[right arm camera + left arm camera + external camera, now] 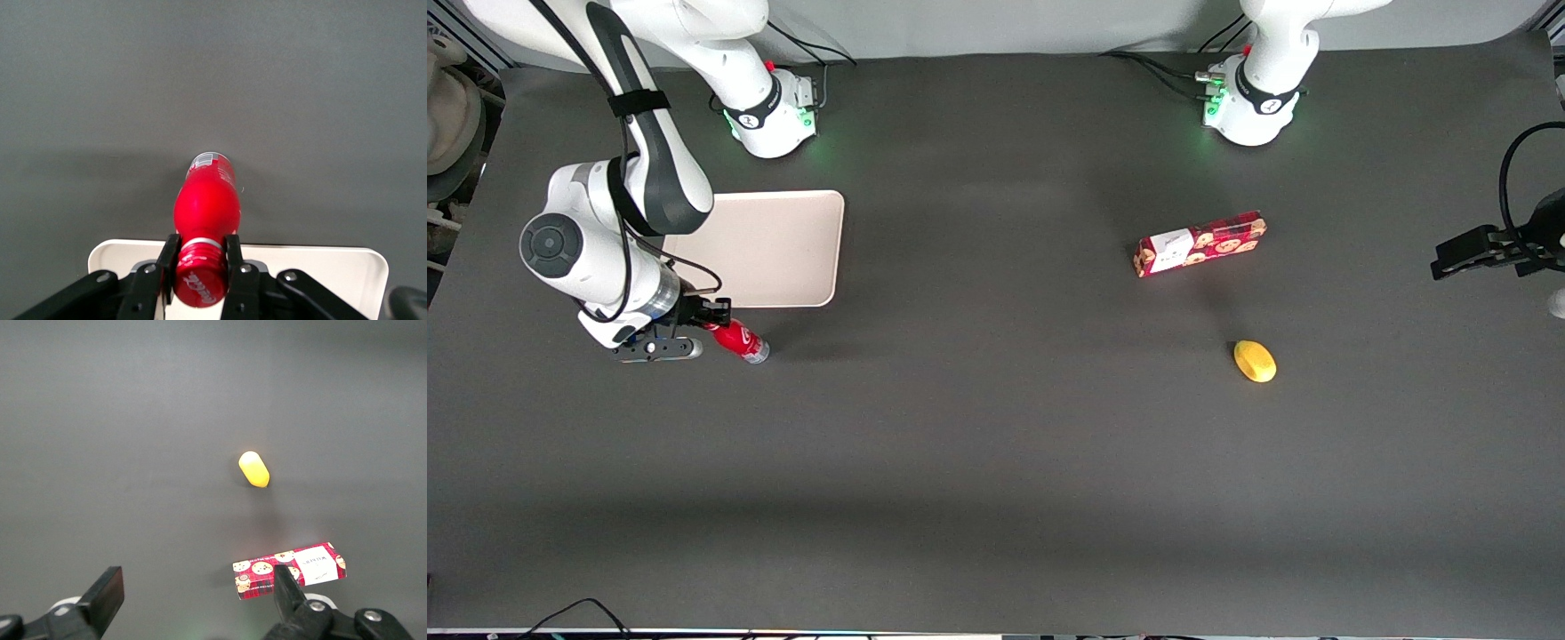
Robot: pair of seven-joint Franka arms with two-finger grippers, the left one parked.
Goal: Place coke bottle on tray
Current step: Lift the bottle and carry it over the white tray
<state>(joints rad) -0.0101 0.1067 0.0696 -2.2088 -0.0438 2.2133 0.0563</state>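
The coke bottle (740, 341) (205, 200) is slim and red with a red cap and a silvery base. My right gripper (713, 320) (200, 257) is shut on its cap and neck, one black finger on each side. The bottle hangs tilted, base pointing away from the gripper toward the dark table. The beige tray (769, 247) (313, 270) lies flat beside the arm, farther from the front camera than the bottle. The bottle sits just off the tray's near edge, toward the working arm's end of the table.
A red cookie box (1200, 244) (289, 570) lies toward the parked arm's end of the table. A yellow lemon-like object (1255, 361) (254, 469) rests nearer the front camera than the box. The dark grey table mat (996, 462) spreads around them.
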